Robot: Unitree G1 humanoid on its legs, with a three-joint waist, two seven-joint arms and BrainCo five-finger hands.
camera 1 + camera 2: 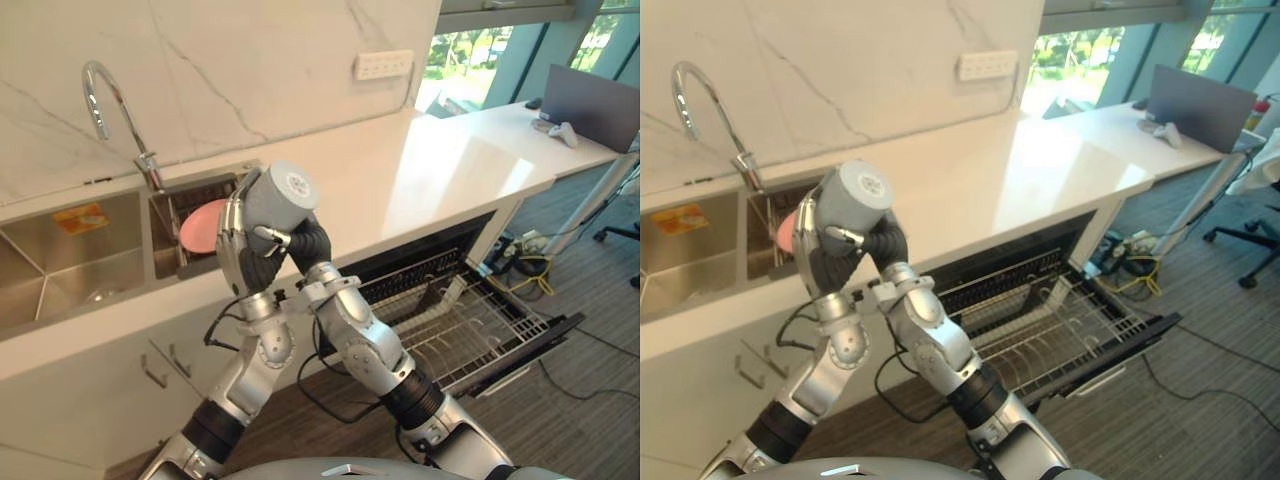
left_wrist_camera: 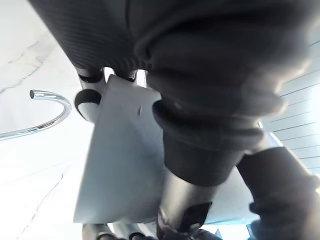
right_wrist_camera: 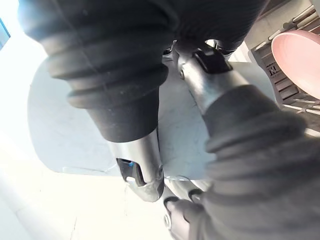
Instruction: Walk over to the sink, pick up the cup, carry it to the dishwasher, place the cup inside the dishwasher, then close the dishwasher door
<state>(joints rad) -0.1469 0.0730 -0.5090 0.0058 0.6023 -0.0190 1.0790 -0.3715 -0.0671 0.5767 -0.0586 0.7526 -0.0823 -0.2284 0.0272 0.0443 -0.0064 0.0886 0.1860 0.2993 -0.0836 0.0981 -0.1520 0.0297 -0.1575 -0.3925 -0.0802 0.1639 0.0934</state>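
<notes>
grey cup (image 1: 281, 201) is held tilted above the table's (image 1: 420, 170) front edge, just beside the sink (image 1: 70, 262). left hand (image 1: 233, 238) has its fingers curled round one side, right hand (image 1: 308, 246) clasps the other. dishwasher (image 1: 455, 322) stands open, rack out.

Cup (image 1: 283, 200): plain matt grey, paler disc on its base. Plate (image 1: 203, 228): pink, no pattern. Left robot hand (image 1: 238, 245): silver fingers, dark palm. Right robot hand (image 1: 305, 250): dark ribbed cover. Table (image 1: 430, 165): glossy white. Wall (image 1: 250, 60): white marble, thin grey veins. Tap (image 1: 112, 100): chrome. Sink (image 1: 60, 270): brushed steel, with an orange label (image 1: 80, 218) inside. Dishwasher rack (image 1: 450, 320): silver wire. Dishwasher door (image 1: 540, 335): black edge. Floor (image 1: 590, 400): grey-brown, fine stripes.
</notes>
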